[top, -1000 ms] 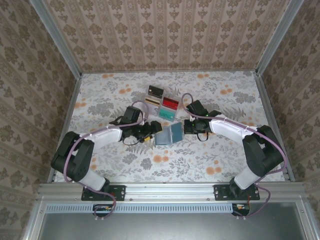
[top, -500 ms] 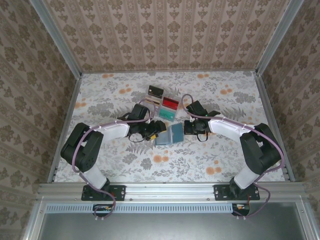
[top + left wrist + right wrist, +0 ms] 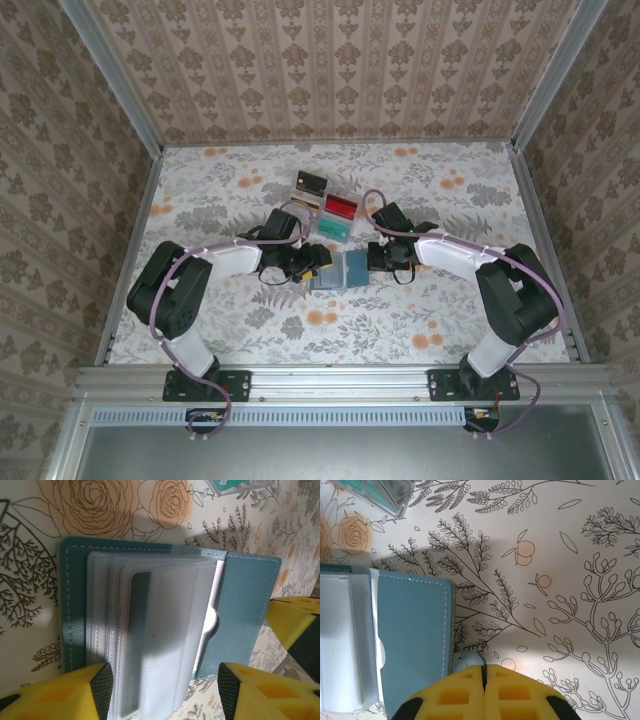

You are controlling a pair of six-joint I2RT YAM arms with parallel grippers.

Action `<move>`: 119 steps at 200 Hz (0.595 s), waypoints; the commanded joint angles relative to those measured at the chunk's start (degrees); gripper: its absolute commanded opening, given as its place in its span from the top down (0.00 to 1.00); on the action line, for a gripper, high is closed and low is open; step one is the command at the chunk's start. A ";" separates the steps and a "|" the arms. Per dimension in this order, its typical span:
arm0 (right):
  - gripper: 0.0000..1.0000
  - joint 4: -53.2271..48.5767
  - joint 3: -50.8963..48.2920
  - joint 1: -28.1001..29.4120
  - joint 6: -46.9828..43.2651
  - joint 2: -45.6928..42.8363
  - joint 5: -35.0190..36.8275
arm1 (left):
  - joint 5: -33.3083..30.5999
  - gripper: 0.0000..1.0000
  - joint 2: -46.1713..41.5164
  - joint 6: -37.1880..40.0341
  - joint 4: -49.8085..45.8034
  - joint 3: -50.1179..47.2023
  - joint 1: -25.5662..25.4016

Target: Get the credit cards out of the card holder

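Slate-blue, the card holder (image 3: 342,270) lay open at the centre of the table (image 3: 450,300). Seen from above, it was at three o'clock from your left gripper (image 3: 162,685), whose jaws stood apart astride its clear sleeves (image 3: 165,605). Your right gripper (image 3: 483,674), closed on the holder's small tab, sat at its three o'clock edge.

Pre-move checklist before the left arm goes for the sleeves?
1. Card holder lying open on the table: ok.
2. Left gripper open, one finger on each side of the clear sleeves: ok.
3. Right gripper shut at the holder's right edge: ok.
4. Right gripper actually pinning that panel down: cannot tell.
5. Credit card present in the straddled sleeves: cannot tell, the plastic is too cloudy.
6. Clear tray apart from the holder: ok.
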 commanded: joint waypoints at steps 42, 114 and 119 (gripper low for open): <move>0.93 0.20 0.05 -0.32 0.57 1.15 -1.26 | 1.46 0.45 0.50 2.58 -0.24 1.92 -0.61; 0.93 0.42 -0.26 -0.32 0.64 1.37 -1.14 | 1.91 0.46 -0.46 5.37 -2.36 3.45 -1.30; 0.94 0.46 -0.26 -0.32 0.63 1.41 -1.11 | 1.81 0.47 -0.48 5.57 -2.56 3.63 -1.39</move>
